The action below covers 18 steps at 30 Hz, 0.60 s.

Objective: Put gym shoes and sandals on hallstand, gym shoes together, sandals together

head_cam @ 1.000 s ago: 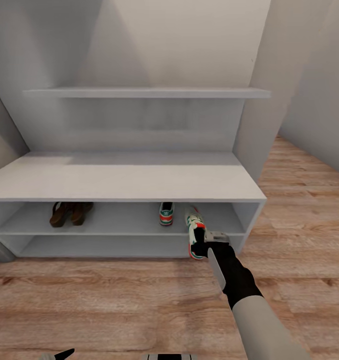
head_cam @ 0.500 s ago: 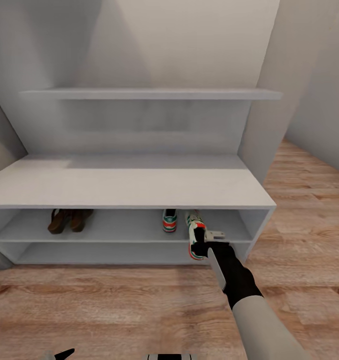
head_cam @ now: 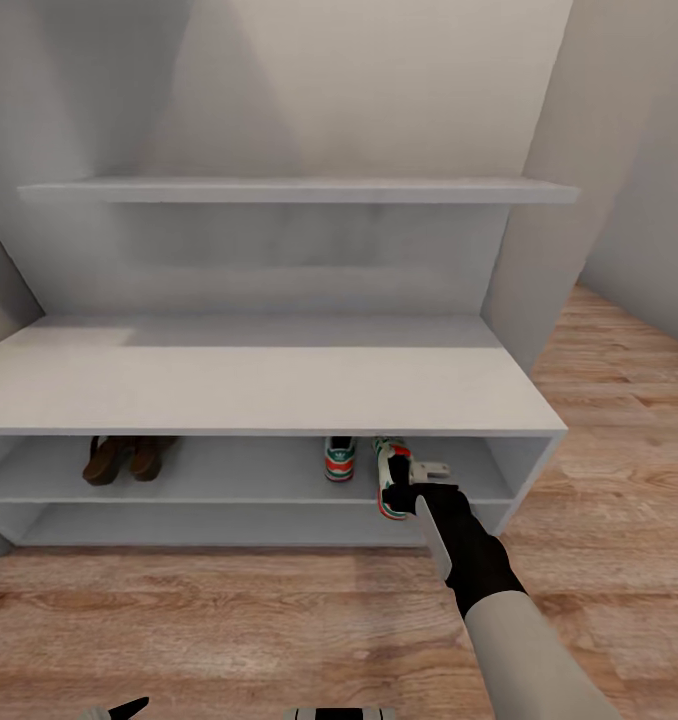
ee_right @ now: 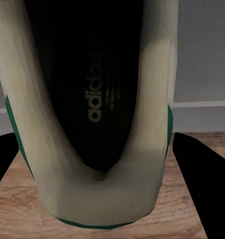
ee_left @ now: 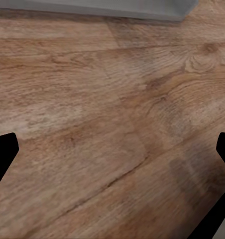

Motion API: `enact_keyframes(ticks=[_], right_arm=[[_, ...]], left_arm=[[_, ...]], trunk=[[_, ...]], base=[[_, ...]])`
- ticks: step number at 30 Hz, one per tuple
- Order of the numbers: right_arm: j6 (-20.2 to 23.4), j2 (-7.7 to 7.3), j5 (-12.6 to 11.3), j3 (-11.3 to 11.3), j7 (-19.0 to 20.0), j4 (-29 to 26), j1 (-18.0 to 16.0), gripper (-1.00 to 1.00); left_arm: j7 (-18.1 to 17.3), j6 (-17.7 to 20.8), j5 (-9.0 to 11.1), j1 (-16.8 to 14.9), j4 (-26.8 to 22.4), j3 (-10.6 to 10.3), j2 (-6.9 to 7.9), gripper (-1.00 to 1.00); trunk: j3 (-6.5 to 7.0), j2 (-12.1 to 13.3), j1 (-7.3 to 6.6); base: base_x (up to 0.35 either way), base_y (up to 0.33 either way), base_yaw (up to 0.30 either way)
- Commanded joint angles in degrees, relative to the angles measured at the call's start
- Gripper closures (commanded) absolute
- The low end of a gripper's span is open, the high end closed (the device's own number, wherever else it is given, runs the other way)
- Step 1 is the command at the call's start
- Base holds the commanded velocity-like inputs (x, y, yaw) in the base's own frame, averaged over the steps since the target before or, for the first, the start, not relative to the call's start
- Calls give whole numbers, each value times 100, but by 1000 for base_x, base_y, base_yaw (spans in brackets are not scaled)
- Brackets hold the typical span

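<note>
Nearest, at the head view's bottom edge, a dark tip of the left gripper [head_cam: 129,708]; in the left wrist view, left fingers [ee_left: 3,154] spread wide over bare plank floor [ee_left: 102,124], holding nothing. Farther out, right arm [head_cam: 499,610] stretched forward across the floor [head_cam: 229,620] toward the rack [head_cam: 259,385]. Right gripper [head_cam: 404,490] pinching a gym shoe [head_cam: 389,478] near its heel, toe pointing into the upper shelf row, heel hanging out past the front edge. In the right wrist view, the shoe [ee_right: 97,114] seen from behind into its opening, dark fingers [ee_right: 202,174] on either side. Just left of it, second gym shoe [head_cam: 339,458] standing on the same shelf, heel outward, close by yet apart. Far left on that shelf, the two sandals [head_cam: 124,457] side by side. Beyond, the pale surface on top, then a wall shelf [head_cam: 299,190] above.
</note>
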Motion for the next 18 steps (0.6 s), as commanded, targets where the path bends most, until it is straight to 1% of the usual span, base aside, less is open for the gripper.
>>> enact_keyframes(ticks=[1,5,11,15,18], right_arm=[[25,0,-27,7,-38,-6,-2,100],[25,0,-27,7,-38,-6,-2,100],[25,0,-27,7,-38,-6,-2,100],[25,0,-27,3,-38,-6,-2,100],[25,0,-27,-4,-38,-6,-2,100]], left_arm=[[-23,-22,4,-4,5,13,0,-100],[-23,-22,4,-4,5,13,3,-100],[-23,-22,4,-4,5,13,3,-100],[-23,-22,4,-4,5,13,3,-100],[-23,-22,5,-4,5,15,3,-100]], trunk=[[-5,-2,-1],[-5,-2,-1],[-5,-2,-1],[-5,-2,-1],[-5,-2,-1]], base=[[54,40,0],[108,90,0],[23,21,0],[134,176,0],[73,94,0]])
